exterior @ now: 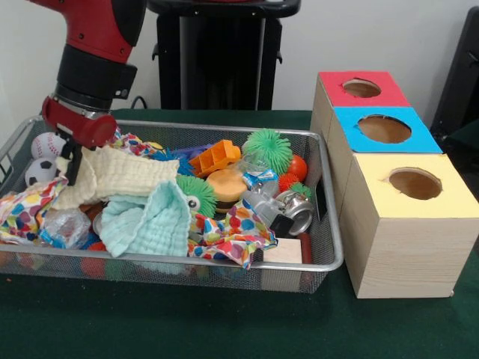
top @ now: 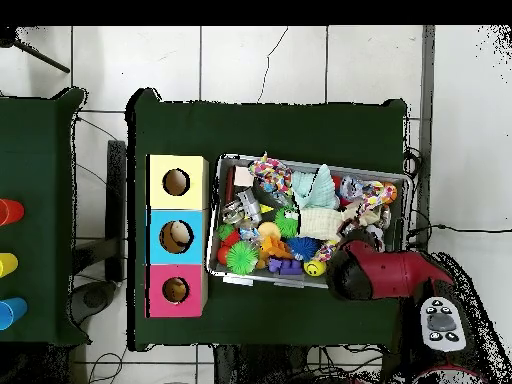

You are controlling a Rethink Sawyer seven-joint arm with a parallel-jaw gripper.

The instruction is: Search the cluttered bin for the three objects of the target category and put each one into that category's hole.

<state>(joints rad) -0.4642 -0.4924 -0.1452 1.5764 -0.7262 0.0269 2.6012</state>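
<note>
A wire mesh bin [exterior: 329,224] holds a jumble of toys and cloths. My gripper [exterior: 72,166] reaches down at the bin's left end and is shut on a corner of the cream cloth [exterior: 120,176], which hangs stretched over the pile. A mint cloth [exterior: 146,221] and a dotted cloth [exterior: 232,235] lie in front. To the right stand three boxes with round holes: red [exterior: 361,88], blue [exterior: 384,129] and yellow [exterior: 415,183]. Overhead, the arm [top: 380,272] hides the gripper at the bin's [top: 310,162] right end.
In the bin I see a baseball [exterior: 46,144], a soccer ball [exterior: 37,170], an orange toy [exterior: 215,157], a green spiky ball [exterior: 268,147], a red ball [exterior: 298,166], a metal can [exterior: 288,209] and a wooden block [exterior: 283,252]. Cloths hide whatever lies beneath.
</note>
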